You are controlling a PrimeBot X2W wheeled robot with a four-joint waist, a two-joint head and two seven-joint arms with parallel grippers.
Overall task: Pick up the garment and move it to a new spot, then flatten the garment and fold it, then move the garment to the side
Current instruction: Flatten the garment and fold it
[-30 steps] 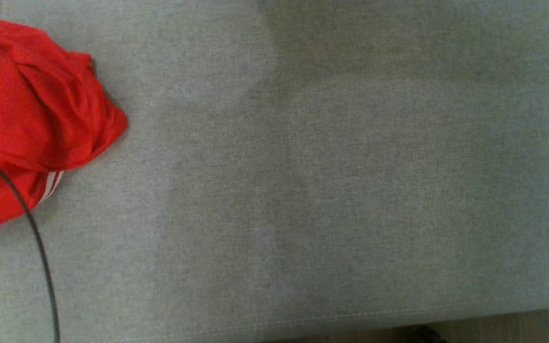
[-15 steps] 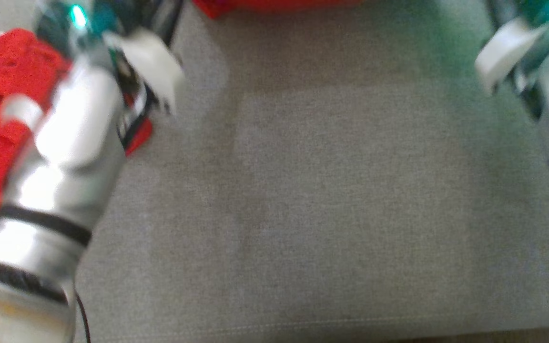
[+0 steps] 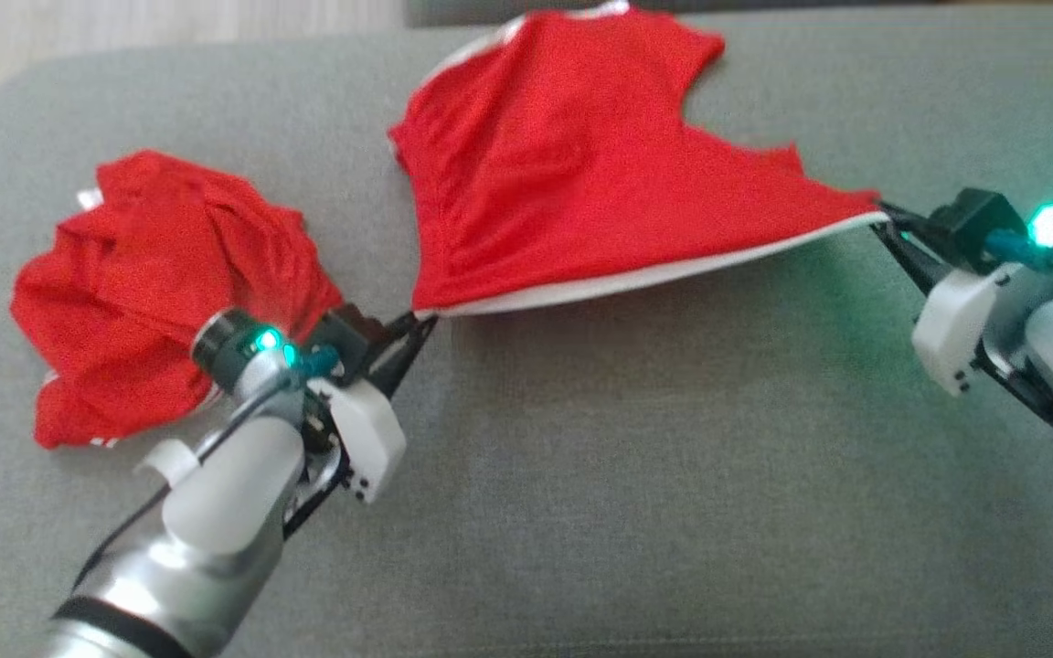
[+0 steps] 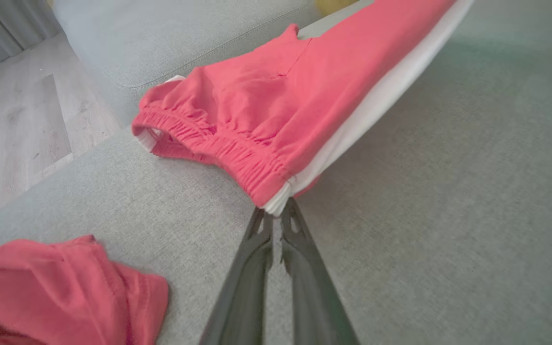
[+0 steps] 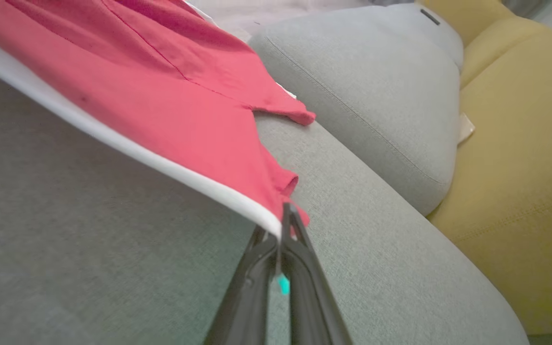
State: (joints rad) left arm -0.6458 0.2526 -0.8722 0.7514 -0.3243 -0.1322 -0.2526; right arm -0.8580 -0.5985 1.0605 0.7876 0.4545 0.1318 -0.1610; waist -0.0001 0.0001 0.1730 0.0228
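Garment (image 3: 581,183) now taut — btwn L claw (image 3: 421,322) & R claw (image 3: 883,219).

Grey couch seat (image 3: 636,475), crumpled red cloth (image 3: 152,292), red shorts (image 3: 563,164) partly resting

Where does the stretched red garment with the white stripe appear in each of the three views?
Head view: garment at top centre, stretched between left gripper and right gripper.
Left wrist view: garment from centre to top right, waistband corner pinched.
Right wrist view: garment at upper left, corner pinched.
Shared landmark: its white stripe along the lower edge.
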